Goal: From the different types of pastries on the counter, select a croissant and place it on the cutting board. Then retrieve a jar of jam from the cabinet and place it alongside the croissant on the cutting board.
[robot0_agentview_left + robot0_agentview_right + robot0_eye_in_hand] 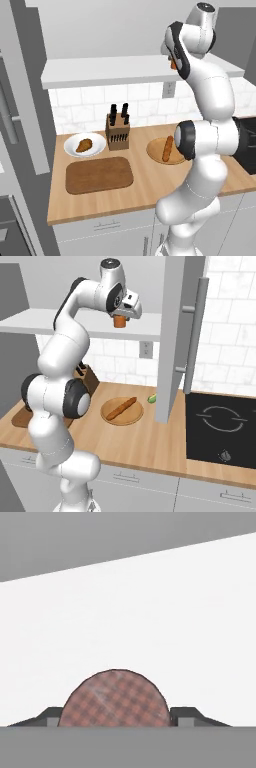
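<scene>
Croissant (84, 145) sits on its white plate (98, 147) at ten o'clock of our bare cutting board (99, 175), unmoved, while our pincer (119, 320) grasps the jam jar (119, 321) high over the surface (145, 187).

You had bright, even rendered light with no glare and no single source you could pick out; shadows were soft, faintest under the cutting board (99, 175) and the round plates on the counter (150, 192). Edges looked slightly soft and pixelated in both base views. The hand view was flat, washed pale, without visible distortion.
</scene>
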